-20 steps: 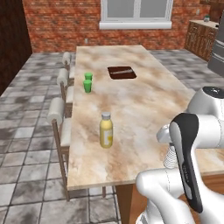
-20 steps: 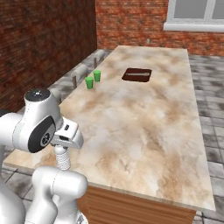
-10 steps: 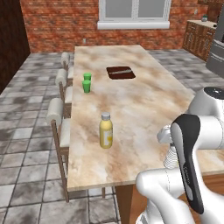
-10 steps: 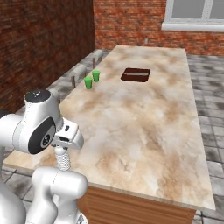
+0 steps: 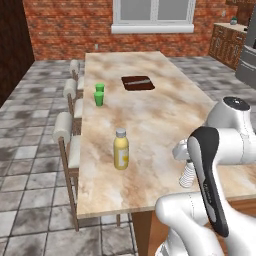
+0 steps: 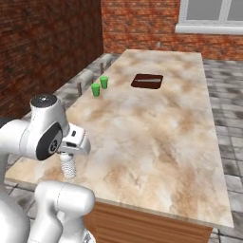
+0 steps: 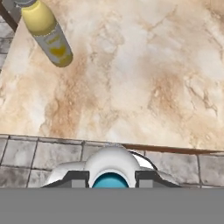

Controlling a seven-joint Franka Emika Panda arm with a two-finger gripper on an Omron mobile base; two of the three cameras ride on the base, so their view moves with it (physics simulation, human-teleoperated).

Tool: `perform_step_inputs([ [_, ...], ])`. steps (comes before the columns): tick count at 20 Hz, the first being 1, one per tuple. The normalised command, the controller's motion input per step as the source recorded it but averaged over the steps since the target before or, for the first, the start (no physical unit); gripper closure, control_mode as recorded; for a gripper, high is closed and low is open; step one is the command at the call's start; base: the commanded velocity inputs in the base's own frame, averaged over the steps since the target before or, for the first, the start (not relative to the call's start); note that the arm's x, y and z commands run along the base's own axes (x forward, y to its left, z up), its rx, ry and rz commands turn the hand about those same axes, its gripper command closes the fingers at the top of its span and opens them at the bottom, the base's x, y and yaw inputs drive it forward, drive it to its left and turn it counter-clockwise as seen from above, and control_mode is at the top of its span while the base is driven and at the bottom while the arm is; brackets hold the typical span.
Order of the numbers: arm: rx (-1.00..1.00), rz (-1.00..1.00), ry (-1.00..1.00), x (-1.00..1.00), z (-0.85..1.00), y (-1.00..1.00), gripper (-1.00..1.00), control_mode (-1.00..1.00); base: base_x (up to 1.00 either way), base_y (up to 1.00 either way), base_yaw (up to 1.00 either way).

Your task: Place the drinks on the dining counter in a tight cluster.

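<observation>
The water bottle [image 5: 187,175] is held upright, long axis vertical, close to the near edge of the dining counter [image 5: 155,117]. It is small and clear, with a ribbed, ringed body, rounded pale shoulders and a blue cap. The gripper [image 7: 111,177] comes straight down over it. In the hand view its two dark fingers [image 7: 78,176] are drawn in narrow and sit snug against either side of the bottle's top, gripping it, with the bottle's base off the stone. Well apart from it, nearer the stool side of the counter, the juice bottle [image 5: 120,149] also stands upright with its cap up. It is fat, rounded and yellow, with a pale label band and a grey cap. In the hand view it shows slanted, cap toward the upper left corner. The counter is a long rectangle of beige-brown marbled stone with a wooden edge. Farther along it sit two small bright-green cups [image 5: 99,95], close together, and a dark brown rectangular inset [image 5: 137,83]. Cushioned stools [image 5: 65,136] line the counter's left side over grey stone floor tiles.
</observation>
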Motion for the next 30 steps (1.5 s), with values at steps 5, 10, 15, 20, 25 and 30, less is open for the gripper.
perform_step_inputs([
  [5, 0.0, 0.27, 0.04, 0.97, 0.0, 0.07, 1.0, -1.0, 0.0, 0.0, 0.0],
  [10, -0.01, 0.13, 0.03, 0.73, 0.0, 0.0, 1.0, -1.0, 0.0, 0.0, 0.0],
  [15, -0.13, 0.0, 0.1, 0.76, -0.01, 0.12, 1.0, -1.0, 0.0, 0.0, 0.0],
  [20, -0.11, 0.0, 0.07, 0.8, -0.17, 0.09, 1.0, -1.0, 0.0, 0.0, 0.0],
  [25, 0.0, 0.04, 0.0, 0.41, -0.05, -0.04, 1.0, -1.0, 0.0, 0.0, 0.0],
  [30, 0.0, 0.17, 0.0, 0.13, 0.0, -0.05, 1.0, -1.0, 0.0, 0.0, 0.0],
])
